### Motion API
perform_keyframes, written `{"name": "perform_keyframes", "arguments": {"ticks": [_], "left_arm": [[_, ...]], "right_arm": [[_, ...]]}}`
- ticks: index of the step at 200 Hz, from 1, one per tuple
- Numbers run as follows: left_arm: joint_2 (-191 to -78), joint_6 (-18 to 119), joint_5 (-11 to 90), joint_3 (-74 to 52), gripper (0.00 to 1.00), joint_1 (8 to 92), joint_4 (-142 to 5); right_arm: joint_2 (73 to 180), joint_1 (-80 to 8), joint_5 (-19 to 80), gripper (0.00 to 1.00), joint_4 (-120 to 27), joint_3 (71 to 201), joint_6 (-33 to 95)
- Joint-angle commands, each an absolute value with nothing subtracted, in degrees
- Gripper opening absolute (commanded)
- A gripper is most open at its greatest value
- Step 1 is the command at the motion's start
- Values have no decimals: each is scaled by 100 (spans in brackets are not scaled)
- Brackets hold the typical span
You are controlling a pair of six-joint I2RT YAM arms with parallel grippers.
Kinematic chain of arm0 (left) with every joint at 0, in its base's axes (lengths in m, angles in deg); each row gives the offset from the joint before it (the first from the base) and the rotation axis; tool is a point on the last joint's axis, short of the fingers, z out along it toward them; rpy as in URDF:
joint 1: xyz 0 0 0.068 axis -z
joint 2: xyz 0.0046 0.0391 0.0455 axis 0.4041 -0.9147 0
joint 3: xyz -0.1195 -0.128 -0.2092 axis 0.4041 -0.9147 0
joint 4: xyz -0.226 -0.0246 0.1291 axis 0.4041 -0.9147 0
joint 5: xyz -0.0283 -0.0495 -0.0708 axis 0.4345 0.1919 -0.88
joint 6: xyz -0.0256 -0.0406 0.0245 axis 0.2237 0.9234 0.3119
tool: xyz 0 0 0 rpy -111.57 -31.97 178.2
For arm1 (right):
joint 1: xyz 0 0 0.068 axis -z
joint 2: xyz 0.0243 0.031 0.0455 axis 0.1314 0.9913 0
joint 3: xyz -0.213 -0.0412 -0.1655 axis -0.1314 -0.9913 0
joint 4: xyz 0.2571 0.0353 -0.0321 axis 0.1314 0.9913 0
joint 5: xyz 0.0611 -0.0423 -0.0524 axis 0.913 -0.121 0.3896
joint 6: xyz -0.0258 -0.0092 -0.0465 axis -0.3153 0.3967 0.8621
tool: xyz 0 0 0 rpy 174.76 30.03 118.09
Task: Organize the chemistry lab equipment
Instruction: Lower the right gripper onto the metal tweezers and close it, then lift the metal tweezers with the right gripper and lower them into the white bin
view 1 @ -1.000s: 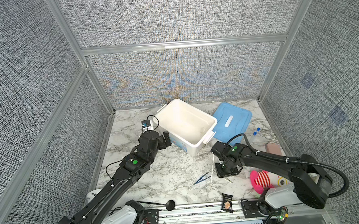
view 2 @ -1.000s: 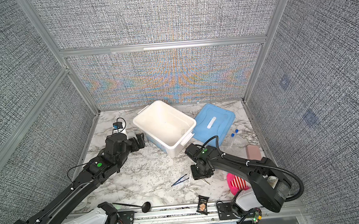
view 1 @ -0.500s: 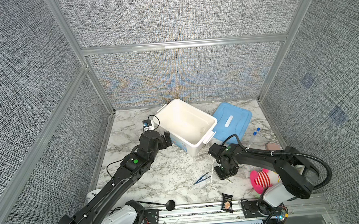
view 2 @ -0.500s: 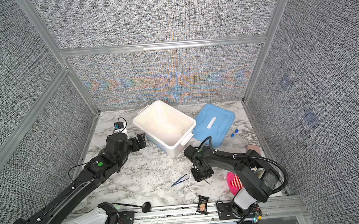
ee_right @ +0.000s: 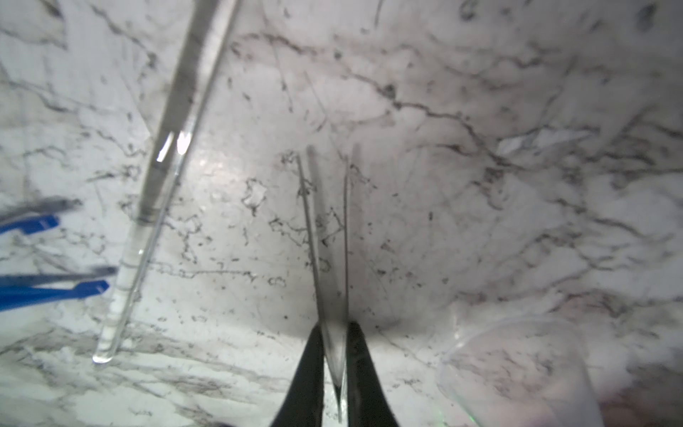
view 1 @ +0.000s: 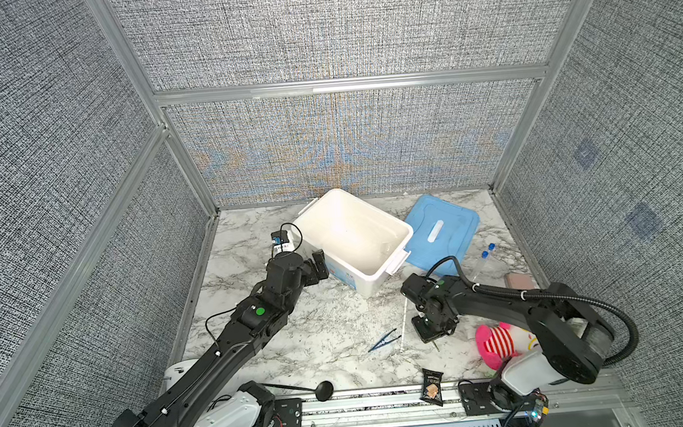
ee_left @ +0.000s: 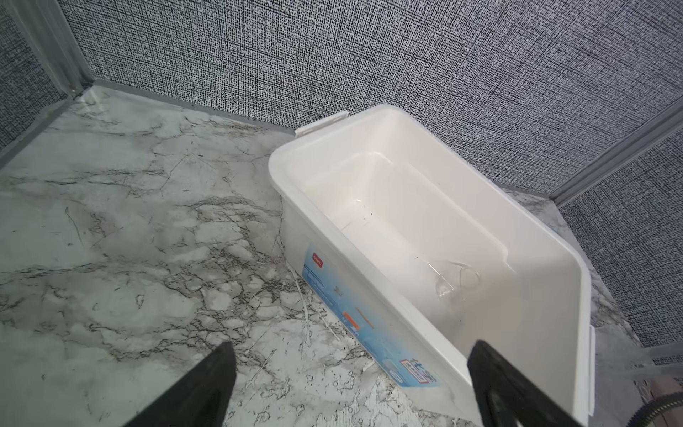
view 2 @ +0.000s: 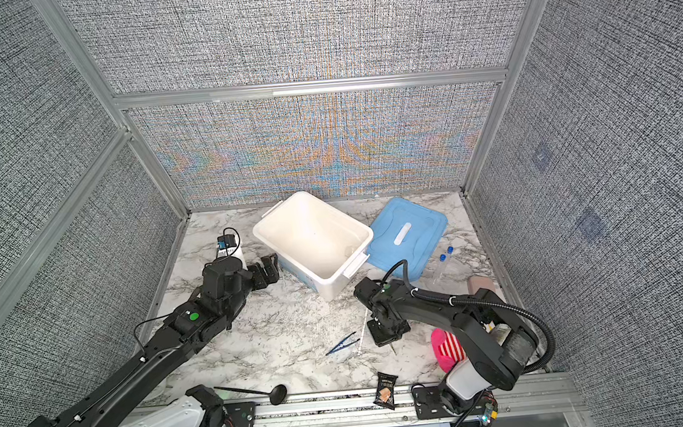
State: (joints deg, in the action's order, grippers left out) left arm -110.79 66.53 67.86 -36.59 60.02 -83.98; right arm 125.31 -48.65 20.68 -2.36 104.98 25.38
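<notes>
left arm: stretched from the near left corner diagonally toward the white box (view 1: 351, 280), wrist high. the left gripper (view 1: 319, 264) stands just beside the box's labelled side wall, its fingers spread wide with nothing between them. in the left wrist view one finger is over the bare table (ee_left: 111, 222) and the other is in front of the box wall.

right arm: elbow raised at the near right, forearm reaching toward the middle, wrist bent downward. the right gripper (ee_right: 334, 327) points down at the table, its fingers pressed together on the wide end of the metal tweezers (ee_right: 333, 347). the tweezers' prongs run out ahead, close to the marble; contact with the table cannot be determined.

other items: the white stick (view 1: 403, 324) lies just beside the right gripper, and the blue tweezers (view 1: 383, 339) lie on the stick's far side. two blue-capped tubes (view 1: 485, 255) lie side by side near the blue lid (view 1: 441, 231). none of these four is touched by either gripper.
</notes>
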Motion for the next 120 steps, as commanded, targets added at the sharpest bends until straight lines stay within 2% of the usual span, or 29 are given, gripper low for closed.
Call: {"name": "perform_keyframes", "arguments": {"ticks": [1,59,120], "left_arm": [[-11126,6711,6639,-3700,99,5996,-8050],[-11126,6680,6496,-3696,99,5996,-7799],[-11175,6703,6540,-3601,99,6000,-7861]], "right_arm": [[12558,-4854,2184,7,-374,10443,2509],[12383,-4848,1972,0,-207,10557,2322],[11498,-4832,1525,0,478,11209,2244]]}}
